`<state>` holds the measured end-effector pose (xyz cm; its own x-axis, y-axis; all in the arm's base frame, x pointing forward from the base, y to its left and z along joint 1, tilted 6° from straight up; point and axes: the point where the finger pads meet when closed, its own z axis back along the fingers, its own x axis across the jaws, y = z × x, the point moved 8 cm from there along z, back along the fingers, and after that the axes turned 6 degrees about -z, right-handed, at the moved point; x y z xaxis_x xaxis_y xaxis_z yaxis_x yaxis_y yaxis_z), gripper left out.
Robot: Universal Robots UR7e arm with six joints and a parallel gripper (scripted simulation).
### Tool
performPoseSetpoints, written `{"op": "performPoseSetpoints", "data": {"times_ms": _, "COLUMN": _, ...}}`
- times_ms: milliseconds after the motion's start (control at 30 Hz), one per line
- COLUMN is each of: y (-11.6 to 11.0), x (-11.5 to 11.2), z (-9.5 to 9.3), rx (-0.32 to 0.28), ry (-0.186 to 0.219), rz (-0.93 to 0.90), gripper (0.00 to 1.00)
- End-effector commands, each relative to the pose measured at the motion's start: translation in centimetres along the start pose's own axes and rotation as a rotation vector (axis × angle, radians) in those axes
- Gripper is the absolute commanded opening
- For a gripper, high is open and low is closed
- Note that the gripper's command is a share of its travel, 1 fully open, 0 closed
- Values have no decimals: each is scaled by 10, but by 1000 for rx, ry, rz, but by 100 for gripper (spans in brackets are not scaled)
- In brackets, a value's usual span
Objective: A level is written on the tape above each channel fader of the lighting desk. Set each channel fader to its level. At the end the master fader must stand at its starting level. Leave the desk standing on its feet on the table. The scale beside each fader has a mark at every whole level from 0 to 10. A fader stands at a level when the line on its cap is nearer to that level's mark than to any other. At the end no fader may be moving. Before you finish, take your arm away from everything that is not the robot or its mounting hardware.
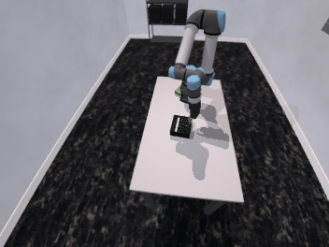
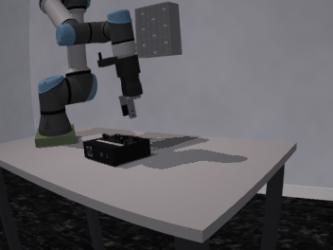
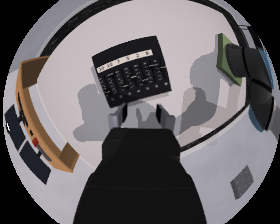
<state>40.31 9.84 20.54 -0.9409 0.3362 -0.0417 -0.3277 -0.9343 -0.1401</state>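
The black lighting desk (image 1: 174, 134) (image 2: 100, 154) (image 3: 124, 49) stands flat on the table; it looks turned in the wrist view. Its white tape (image 3: 125, 61) (image 1: 178, 124) seems to read 10, 10, 7, 5 or 9, 2, 8; the fourth number is unclear. Below it are several fader slots with small caps; a master fader cap (image 3: 161, 67) seems to show at the right end. The caps are too small to read against the scales. My gripper (image 2: 128, 112) (image 3: 141, 109) is open and empty, above the desk's height and beyond its knob-side edge in the wrist view, touching nothing.
The table (image 1: 173, 175) (image 2: 189, 191) carries the desk and the arm's green base (image 2: 55, 138) (image 3: 226, 60). An orange-brown frame (image 3: 70, 159) with dark panels shows at the wrist view's left. A grey cabinet (image 2: 156, 30) is on the wall behind. Arm shadows lie around the desk.
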Motion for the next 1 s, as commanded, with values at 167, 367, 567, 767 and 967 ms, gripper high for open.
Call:
{"op": "performPoseSetpoints", "data": {"times_ms": 167, "y": 18, "x": -8, "z": 26, "rx": 52, "ry": 43, "rz": -451, "gripper": 100}}
{"op": "performPoseSetpoints", "data": {"times_ms": 367, "y": 25, "x": -11, "z": 37, "rx": 69, "ry": 66, "rz": -642, "gripper": 100}}
{"op": "performPoseSetpoints", "data": {"times_ms": 567, "y": 33, "x": -15, "z": 52, "rx": 85, "ry": 101, "rz": -889, "gripper": 100}}
{"op": "performPoseSetpoints", "data": {"times_ms": 767, "y": 37, "x": -17, "z": 61, "rx": 93, "ry": 128, "rz": -1056, "gripper": 100}}
{"op": "performPoseSetpoints", "data": {"times_ms": 967, "y": 39, "x": -18, "z": 65, "rx": 95, "ry": 138, "rz": -1114, "gripper": 100}}
